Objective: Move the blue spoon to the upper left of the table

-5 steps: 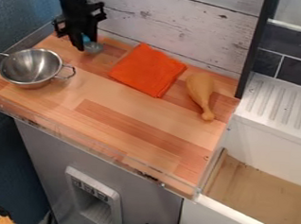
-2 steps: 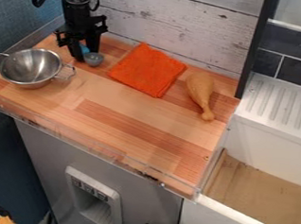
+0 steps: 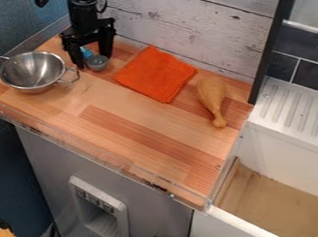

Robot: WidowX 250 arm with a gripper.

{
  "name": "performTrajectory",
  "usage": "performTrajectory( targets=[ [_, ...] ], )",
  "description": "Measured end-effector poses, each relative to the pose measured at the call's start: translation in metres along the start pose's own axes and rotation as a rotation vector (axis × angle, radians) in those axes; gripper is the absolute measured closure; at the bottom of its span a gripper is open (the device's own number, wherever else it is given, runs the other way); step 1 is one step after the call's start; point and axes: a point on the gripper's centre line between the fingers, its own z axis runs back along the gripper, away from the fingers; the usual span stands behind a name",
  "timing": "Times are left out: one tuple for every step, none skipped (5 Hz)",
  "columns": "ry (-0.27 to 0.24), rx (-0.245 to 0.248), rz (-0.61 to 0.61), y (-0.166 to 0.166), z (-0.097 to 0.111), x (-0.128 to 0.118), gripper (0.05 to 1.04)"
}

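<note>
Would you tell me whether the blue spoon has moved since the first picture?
Yes, the blue spoon has moved down in the view: its grey bowl now sits farther below the level of the orange cloth's top corner.

Silver bowl (image 3: 32, 72), orange cloth (image 3: 155, 74), tan drumstick (image 3: 211, 98), striped brown wooden tabletop (image 3: 131, 121), dark backsplash tiles (image 3: 314, 74) with pale lines.

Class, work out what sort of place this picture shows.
Probably a toy kitchen: a metal strainer or bowl and a drumstick-shaped item lie on a wooden counter.
</note>
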Motion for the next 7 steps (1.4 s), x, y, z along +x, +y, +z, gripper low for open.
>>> performTrajectory(
  targets=[
    [-0.046, -0.06, -0.023, -0.013, 0.033, -0.006, 0.083],
    [-0.084, -0.101, -0.034, -0.014, 0.061, -0.005, 0.083],
    [-0.088, -0.106, -0.038, -0.016, 0.065, -0.006, 0.083],
    [-0.088, -0.106, -0.038, -0.016, 0.065, -0.006, 0.083],
    [-0.087, -0.105, -0.039, -0.016, 0.064, -0.007, 0.083],
    [-0.088, -0.106, -0.038, -0.016, 0.065, -0.006, 0.083],
    [-0.087, -0.105, -0.039, -0.016, 0.064, -0.007, 0.083]
  ],
)
